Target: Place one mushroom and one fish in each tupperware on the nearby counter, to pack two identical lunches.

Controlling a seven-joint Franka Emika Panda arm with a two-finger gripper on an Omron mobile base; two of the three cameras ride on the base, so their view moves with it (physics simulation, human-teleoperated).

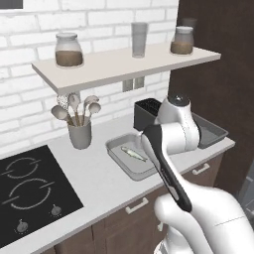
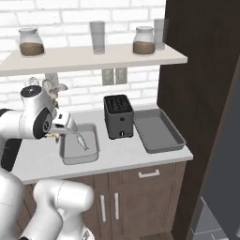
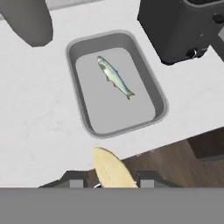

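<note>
Mushroom (image 3: 111,171) in gripper (image 3: 109,183) above tupperware (image 3: 87,118)

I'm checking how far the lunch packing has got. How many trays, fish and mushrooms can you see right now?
Grey trays: 2, one left of the toaster, one right of it
Fish: 1, lying in the left tray
Mushrooms: 1, held in the hand
Total: 4
</note>
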